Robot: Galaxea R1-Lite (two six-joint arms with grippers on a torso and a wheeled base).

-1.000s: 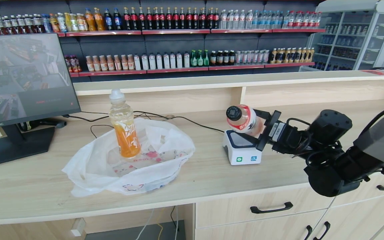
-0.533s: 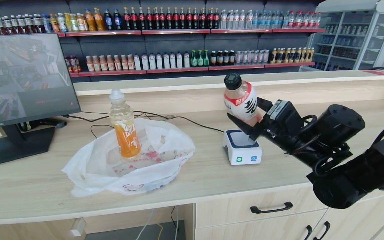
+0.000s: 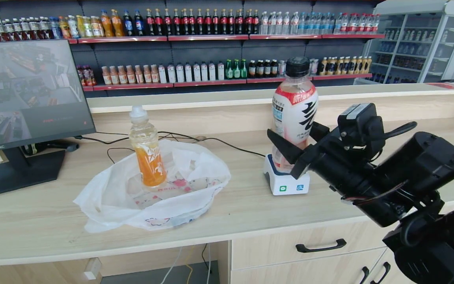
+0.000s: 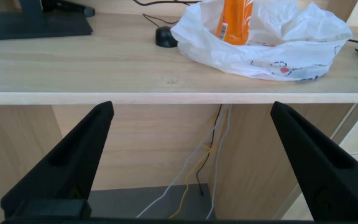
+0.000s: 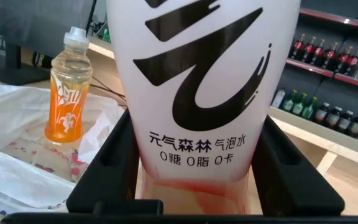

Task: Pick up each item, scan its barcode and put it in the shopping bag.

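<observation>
**A:** What is happening?
**B:** The right gripper [image 3: 292, 133] is pinching the white bottle [image 3: 294, 106], upright over the scanner [image 3: 286, 183]; scanning seems under way.
**A:** Next?
**B:** Likely carrying it left to the shopping bag [image 3: 108, 197], beside the orange bottle [image 3: 148, 157]. The left gripper [image 4: 191, 111] is hanging spread.

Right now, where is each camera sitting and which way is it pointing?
Head: on the head, looking forward and down at the counter; right arm and right hand holding the white bottle by the scanner.
Left wrist: low before the counter's edge, facing the shopping bag; left hand open.
Right wrist: looking along the hand at the clamped bottle.
Shared: all three show the orange bottle in the bag.
</observation>
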